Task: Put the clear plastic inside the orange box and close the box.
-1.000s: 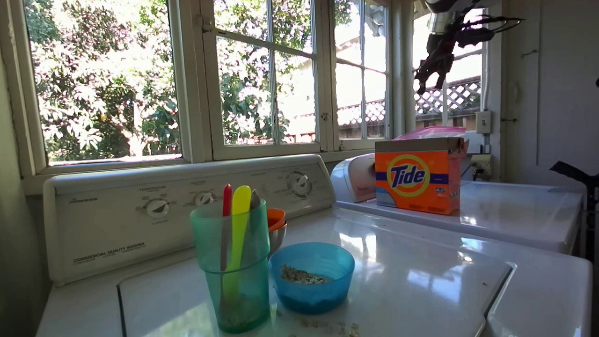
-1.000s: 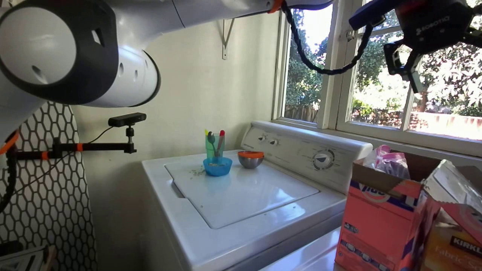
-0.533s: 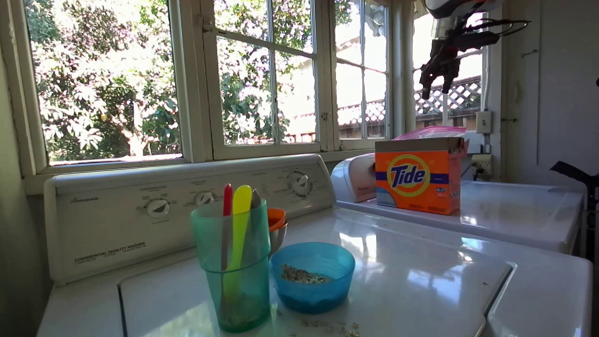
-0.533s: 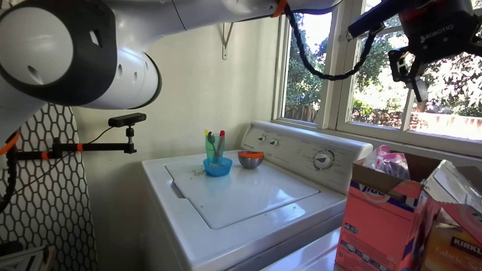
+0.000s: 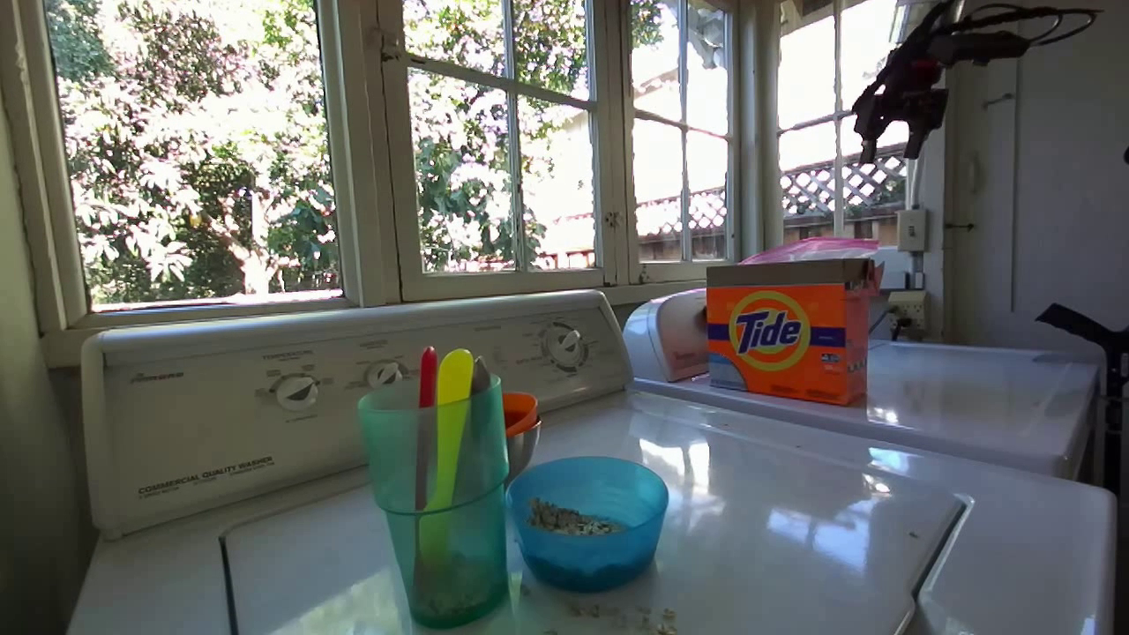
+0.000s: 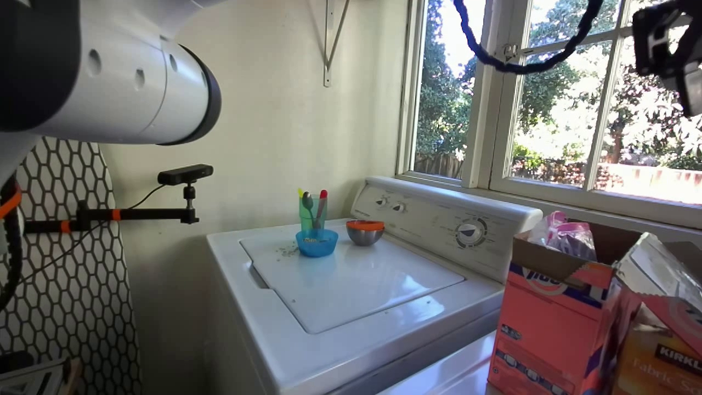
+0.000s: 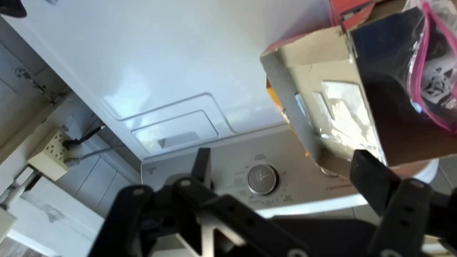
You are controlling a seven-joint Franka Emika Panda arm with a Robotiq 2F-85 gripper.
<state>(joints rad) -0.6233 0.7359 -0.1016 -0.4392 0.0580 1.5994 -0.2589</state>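
The orange Tide box (image 5: 776, 339) stands upright in both exterior views, looking pinkish (image 6: 548, 323) in one. Its lid (image 6: 658, 269) is open and folded outward; in the wrist view the lid (image 7: 317, 75) shows its bare inside. The clear plastic bag with a pink zip (image 6: 573, 238) is in the box opening, its top sticking up above the rim. The bag also shows in the wrist view (image 7: 435, 75) at the right edge. My gripper (image 7: 284, 167) is open and empty, above the box; in an exterior view it (image 5: 891, 148) hangs high, apart from the box.
A Kirkland box (image 6: 658, 356) stands beside the orange box, partly under the open lid. A washer (image 6: 362, 296) holds a green cup (image 5: 437, 529) with utensils, a blue bowl (image 5: 588, 538) and a steel bowl (image 6: 366, 235). Windows (image 5: 503, 141) run behind. A camera arm (image 6: 137, 214) juts out.
My gripper first turned and dipped slightly, then rose and moved away to the right in both exterior views, partly leaving one. The box, its open lid and the bag have not moved.
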